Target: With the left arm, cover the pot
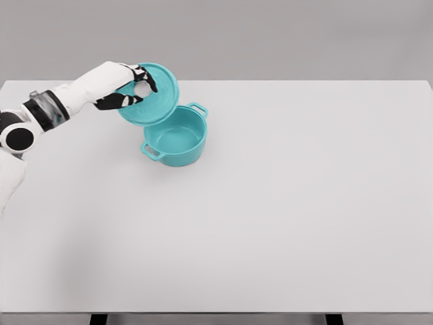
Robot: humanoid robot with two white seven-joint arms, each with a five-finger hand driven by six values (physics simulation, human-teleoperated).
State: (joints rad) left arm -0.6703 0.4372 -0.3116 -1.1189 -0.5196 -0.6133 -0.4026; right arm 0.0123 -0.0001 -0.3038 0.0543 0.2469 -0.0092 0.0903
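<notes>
A wide white table is filling most of the head view, with a grey wall running behind its far edge. The left arm is reaching in from the picture's left edge, white along its length with a dark joint at the elbow, and stretching toward the far left part of the table. A teal pot is standing upright on the table there, open at the top, showing its bare inside, with one loop handle pointing to the far right and the other to the near left. A teal lid is hanging tilted above the pot's far left rim, overlapping it in the view; whether the two are touching is not clear. The left hand is holding this lid, its dark fingers curling around the pale knob at the lid's centre.
</notes>
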